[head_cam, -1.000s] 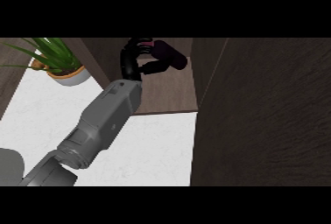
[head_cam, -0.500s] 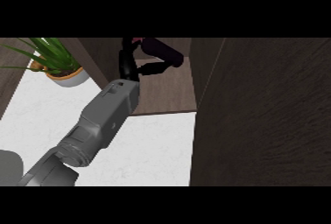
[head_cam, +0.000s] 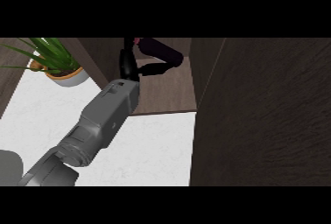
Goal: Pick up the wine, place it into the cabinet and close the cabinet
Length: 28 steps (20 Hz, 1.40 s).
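A grey forearm is seen running from the lower left of the frame up to the top centre, where a black hand (head_cam: pixel 132 65) is held inside an open cabinet (head_cam: pixel 161 94). Which arm it is cannot be told for certain; entering from the left edge, it is judged to be the left. The other hand is not seen.

The wine (head_cam: pixel 160 51), a dark maroon bottle with a rounded, glossy body and a pinkish tip at the top edge, is found at the top centre, lying tilted beside the hand. The fingers are straightened, no longer wrapped round it, and the thumb is pressed beneath, but whether the bottle is still held or has been set down cannot be told. It is inside the cabinet, where the brown wood-grain shelf is seen; whether it touches the wood cannot be told.

At the right, a tall dark panel with a fine streaked grain fills the frame from top to bottom. It is judged to be the cabinet door (head_cam: pixel 265 113), standing open so that the arm has room to pass; it is yet to be closed.

A white, faintly mottled counter (head_cam: pixel 155 148) is spread across the lower left. At the upper left, a plant (head_cam: pixel 55 61) with long, pointed green leaves is set in a small round pale pot, well apart from the bottle and out of the arm's path.
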### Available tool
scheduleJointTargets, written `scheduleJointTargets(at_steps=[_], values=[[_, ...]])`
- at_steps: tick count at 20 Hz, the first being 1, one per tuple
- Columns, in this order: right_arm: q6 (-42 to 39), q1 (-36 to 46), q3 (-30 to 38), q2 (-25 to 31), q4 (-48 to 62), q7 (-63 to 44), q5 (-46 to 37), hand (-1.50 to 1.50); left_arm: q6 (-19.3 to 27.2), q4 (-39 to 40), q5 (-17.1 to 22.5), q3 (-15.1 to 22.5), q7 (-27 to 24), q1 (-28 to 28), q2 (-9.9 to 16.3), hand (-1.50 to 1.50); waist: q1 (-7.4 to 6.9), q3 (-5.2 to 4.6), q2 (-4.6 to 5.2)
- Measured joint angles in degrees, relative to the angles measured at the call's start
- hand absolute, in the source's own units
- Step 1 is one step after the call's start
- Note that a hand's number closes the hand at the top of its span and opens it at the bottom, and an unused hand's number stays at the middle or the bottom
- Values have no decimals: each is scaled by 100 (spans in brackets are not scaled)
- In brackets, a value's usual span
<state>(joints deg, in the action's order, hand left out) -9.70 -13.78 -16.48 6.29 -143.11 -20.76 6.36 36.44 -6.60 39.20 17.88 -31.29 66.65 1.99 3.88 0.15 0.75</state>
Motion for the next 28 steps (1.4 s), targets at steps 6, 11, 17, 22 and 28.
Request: scheduleJointTargets(at_steps=[6, 11, 17, 22, 28], values=[[-24, -115, -30, 15, -39, 8, 1, -150, -526, -166, -86, -27, -249, -35, -19, -150, -50, -17, 11], [12, -40, 121, -11, -31, -33, 14, -150, -808, -525, -50, -159, -538, -166, -99, -150, -190, -16, -36], [95, -87, 78, -51, -56, -124, 3, -150, -1005, -1120, -74, -198, -665, -482, -133, -150, -299, -18, -83], [178, -87, -25, -78, -70, -174, -28, -150, -1071, -1844, -151, -88, -502, -882, -125, -150, -398, -16, -129], [240, -120, -46, -40, -88, -202, -54, -150, -950, -2999, -279, 137, -144, -1499, 25, -150, -452, -15, -159]])
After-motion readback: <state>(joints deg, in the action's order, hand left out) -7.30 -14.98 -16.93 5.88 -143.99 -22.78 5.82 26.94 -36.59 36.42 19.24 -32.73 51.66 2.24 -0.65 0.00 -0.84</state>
